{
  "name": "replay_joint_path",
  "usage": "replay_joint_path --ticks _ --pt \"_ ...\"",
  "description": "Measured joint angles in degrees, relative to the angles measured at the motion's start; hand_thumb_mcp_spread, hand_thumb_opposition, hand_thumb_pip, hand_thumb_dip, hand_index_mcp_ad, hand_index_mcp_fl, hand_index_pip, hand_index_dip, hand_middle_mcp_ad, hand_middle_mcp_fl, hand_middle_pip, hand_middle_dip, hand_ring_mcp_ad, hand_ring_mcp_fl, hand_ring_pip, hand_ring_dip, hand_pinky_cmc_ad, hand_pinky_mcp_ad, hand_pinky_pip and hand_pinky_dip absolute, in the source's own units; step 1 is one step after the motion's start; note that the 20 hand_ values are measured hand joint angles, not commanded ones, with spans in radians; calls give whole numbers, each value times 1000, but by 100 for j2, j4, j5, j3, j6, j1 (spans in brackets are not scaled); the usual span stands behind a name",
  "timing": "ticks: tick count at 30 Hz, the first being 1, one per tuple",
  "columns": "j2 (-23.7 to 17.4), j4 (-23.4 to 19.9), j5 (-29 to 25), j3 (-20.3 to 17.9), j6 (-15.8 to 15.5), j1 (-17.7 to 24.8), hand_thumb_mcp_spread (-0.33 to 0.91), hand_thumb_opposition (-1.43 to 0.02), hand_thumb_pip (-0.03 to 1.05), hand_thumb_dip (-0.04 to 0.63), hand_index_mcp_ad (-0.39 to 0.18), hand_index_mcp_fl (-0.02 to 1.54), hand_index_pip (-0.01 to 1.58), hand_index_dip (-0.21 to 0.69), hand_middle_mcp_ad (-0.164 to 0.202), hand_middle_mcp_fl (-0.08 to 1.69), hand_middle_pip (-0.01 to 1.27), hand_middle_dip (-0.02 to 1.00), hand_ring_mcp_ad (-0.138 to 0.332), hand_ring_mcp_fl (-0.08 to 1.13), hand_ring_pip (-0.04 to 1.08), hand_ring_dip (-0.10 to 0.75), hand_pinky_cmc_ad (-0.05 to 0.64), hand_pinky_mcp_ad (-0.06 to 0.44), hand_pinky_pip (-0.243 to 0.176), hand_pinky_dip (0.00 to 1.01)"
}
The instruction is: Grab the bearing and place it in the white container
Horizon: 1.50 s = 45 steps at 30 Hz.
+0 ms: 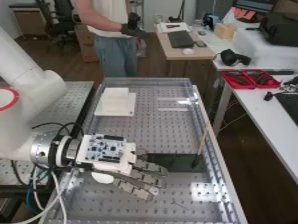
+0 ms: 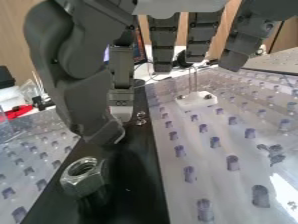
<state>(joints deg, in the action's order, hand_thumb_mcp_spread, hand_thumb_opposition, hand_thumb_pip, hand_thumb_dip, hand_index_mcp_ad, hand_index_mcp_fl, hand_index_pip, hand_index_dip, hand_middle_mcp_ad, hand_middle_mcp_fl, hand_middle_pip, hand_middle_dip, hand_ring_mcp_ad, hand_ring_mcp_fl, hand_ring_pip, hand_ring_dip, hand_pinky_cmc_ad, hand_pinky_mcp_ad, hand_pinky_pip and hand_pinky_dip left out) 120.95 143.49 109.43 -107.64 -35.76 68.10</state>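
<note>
The hand point(image 1: 143, 176) is over the middle of the bench, its thumb and index finger curled together over a black strip point(image 1: 174, 161), the other fingers extended. Farther along stands a white container point(image 1: 114, 104), at the bench's upper left in the high view. From the wrist, the hand point(image 2: 86, 90) has its thumb hanging just above the same black strip point(image 2: 136, 170). A metal part shaped like a hex nut point(image 2: 84, 176), with a round hole, rests tilted on the strip near the thumb tip, apart from it. I cannot tell whether this is the bearing.
A tiny shiny piece point(image 2: 141, 118) lies farther along the strip. Beyond it is a white block point(image 2: 196, 100) with thin upright metal pins. A brown stick point(image 1: 202, 142) leans at the bench's right rail point(image 1: 216, 150). Red trays point(image 1: 249, 79) sit on the side table.
</note>
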Motion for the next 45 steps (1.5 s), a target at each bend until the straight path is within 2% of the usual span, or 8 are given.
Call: replay_joint_path --ticks 45 --pt "15 -19 -19 9 89 36 469 -888 586 396 -143 236 1223 234 80 72 152 216 143 12 91 65 374 264 -87 176"
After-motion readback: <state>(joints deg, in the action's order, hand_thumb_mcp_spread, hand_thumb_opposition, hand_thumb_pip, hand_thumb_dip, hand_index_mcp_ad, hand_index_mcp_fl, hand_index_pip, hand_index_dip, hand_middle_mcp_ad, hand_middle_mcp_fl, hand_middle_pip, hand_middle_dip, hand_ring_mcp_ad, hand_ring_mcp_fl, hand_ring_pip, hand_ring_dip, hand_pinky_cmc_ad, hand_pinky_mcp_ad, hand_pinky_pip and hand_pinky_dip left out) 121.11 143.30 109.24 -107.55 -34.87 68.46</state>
